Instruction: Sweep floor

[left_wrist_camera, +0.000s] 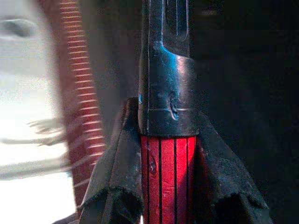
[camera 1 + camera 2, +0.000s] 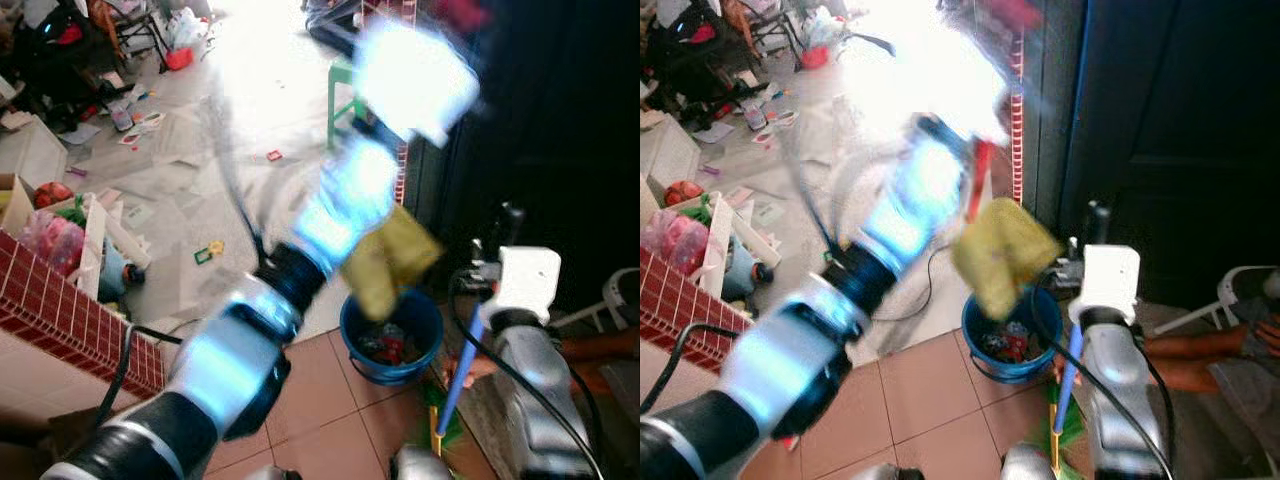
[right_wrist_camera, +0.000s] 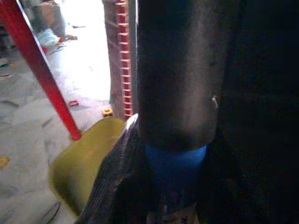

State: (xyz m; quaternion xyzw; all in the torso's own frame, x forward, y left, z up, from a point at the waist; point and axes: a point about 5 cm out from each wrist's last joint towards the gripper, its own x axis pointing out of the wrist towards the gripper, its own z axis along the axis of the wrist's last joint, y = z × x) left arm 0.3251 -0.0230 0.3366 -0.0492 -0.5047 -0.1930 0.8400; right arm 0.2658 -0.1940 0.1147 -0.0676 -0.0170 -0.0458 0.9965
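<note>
Currently we're at the emptying step: left gripper [image 1: 168, 186] clamped tight on the red handle [image 3: 39, 74], yellow dustpan [image 2: 388, 258] tipped above the blue bucket [image 2: 390, 335]. Right gripper [image 3: 175, 186] is closed around the blue broom stick [image 2: 460, 365]. Next: likely lower the dustpan to the floor and resume sweeping.

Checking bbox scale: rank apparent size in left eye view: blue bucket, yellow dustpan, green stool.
1. blue bucket and yellow dustpan: look about alike; the dustpan is blurred and hangs nearer the camera, so I won't rank them.
2. green stool, smallest, partly washed out.
</note>
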